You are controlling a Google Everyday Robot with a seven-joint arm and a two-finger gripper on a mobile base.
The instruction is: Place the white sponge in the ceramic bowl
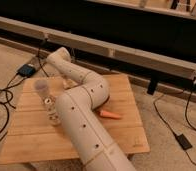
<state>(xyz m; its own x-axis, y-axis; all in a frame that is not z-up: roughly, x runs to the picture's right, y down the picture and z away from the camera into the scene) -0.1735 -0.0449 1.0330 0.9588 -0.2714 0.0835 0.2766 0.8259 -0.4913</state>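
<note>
Wooden slatted table [126, 135] sits on a pale floor, with the white arm [83, 120] crossing it from the bottom edge. The arm rises to a bend near the table's middle, doubles back toward the far left corner, then turns down. The gripper [68, 83] hangs at the end of that last link, low over the far left part of the table, just right of the translucent cup [41, 88]. Can't tell whether the gripper is spread or closed, or pinching anything; it's a pale blur under the wrist.

The cup stands upright. A small pale bottle [49, 103] is just in front of it, close to the arm's left side. An orange carrot-shaped item [110, 115] lies flat right of the arm, near the bend.

The white sponge and ceramic bowl can't be made out; possibly hidden behind the arm.

On the floor left of the table are a dark box [27, 70] and black cables [1, 97].
</note>
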